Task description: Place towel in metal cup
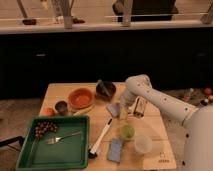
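A small dark metal cup (61,107) stands at the table's left, next to the orange bowl (81,97). A grey-blue piece of cloth, the towel (112,109), sits mid-table right at the tip of my gripper (120,111). The white arm (150,95) reaches in from the right and bends down to it. The gripper is well to the right of the cup, with the orange bowl between them. The towel still lies on the table.
A green tray (30,155) with grapes (44,128) and a fork (62,137) lies front left. A dark bowl (105,90), a brush with a white handle (100,137), a green cup (126,132), a clear cup (143,144), a blue pad (115,150), an orange fruit (47,112) and a can (139,106) share the table.
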You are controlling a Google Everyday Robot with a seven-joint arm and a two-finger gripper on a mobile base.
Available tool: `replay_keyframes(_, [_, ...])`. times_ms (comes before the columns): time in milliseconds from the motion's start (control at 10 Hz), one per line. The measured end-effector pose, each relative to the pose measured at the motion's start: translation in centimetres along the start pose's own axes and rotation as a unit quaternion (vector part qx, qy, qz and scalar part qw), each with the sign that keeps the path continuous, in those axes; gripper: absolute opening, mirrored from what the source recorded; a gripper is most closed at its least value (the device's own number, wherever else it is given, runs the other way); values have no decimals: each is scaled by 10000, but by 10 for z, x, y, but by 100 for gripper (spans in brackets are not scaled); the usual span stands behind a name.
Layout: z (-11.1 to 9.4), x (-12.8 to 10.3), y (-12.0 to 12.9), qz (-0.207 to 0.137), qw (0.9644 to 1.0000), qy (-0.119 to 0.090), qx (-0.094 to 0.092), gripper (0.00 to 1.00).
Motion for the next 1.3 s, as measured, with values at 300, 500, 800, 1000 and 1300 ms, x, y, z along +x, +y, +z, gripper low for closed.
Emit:
replay_keyframes(300, [5, 1, 1, -12, 9999, 80, -63, 36])
replay_keyframes(500, [7, 1, 2, -26, 9999, 134, -94, 12])
replay_keyframes(800, [0, 0, 5, -48, 9999, 81, -41, 0])
replay_keyframes(1000, [-11, 1, 7, -64, 10000, -42, 62, 0])
replay_keyframes(1300, [-36, 1, 14, -119, 9992, -261, 273, 0])
